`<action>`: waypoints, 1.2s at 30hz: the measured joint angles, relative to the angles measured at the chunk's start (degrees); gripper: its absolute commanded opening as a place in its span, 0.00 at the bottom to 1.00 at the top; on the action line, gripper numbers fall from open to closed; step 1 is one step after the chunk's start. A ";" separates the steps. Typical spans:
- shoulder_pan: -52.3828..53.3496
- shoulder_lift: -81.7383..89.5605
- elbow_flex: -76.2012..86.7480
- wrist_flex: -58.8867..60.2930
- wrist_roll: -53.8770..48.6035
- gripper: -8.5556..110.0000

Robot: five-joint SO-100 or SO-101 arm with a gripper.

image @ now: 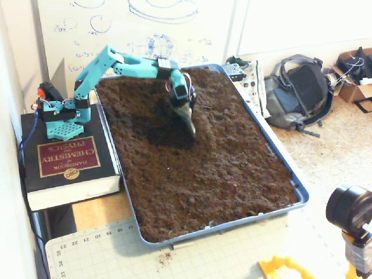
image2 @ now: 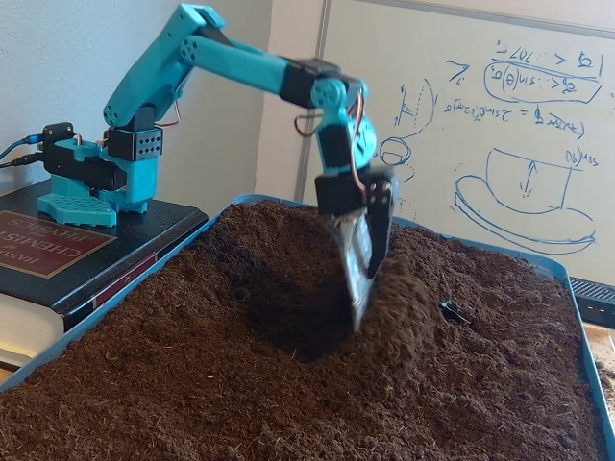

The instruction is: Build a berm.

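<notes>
The blue arm (image2: 240, 72) reaches out from its base, which stands on a thick book (image: 67, 168) at the 9 o'clock side of the tray (image: 279, 168) in a fixed view. The tray is filled with dark brown soil (image: 221, 157). The gripper (image2: 357, 312) points nearly straight down, its tip at the soil surface; in a fixed view the same tip (image: 192, 131) sits a little toward 12 o'clock of the tray's middle.

The fingers (image2: 363, 252) look pressed together into one narrow blade (no gap shows between them in either view), and nothing is grasped apart from soil clinging to them.

The berm (image2: 399, 312) is a small hump of loose soil heaped just against the gripper at its 3 o'clock side in a fixed view, touching the fingers. On the other side, toward 8 o'clock, lies a shallow dark hollow (image2: 288, 317). From above, the hollow (image: 157, 131) shows as a darker patch at 9 o'clock of the gripper, and the mound is hard to make out there.

A small black object (image2: 454, 312) lies on the soil near the hump, toward 3 o'clock. A whiteboard (image2: 480, 125) stands behind the tray.
</notes>
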 measured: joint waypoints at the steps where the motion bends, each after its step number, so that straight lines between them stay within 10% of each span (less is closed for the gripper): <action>1: 0.00 1.76 0.00 0.00 0.00 0.08; 36: 0.09 -15.38 0.00 -56.07 0.00 0.08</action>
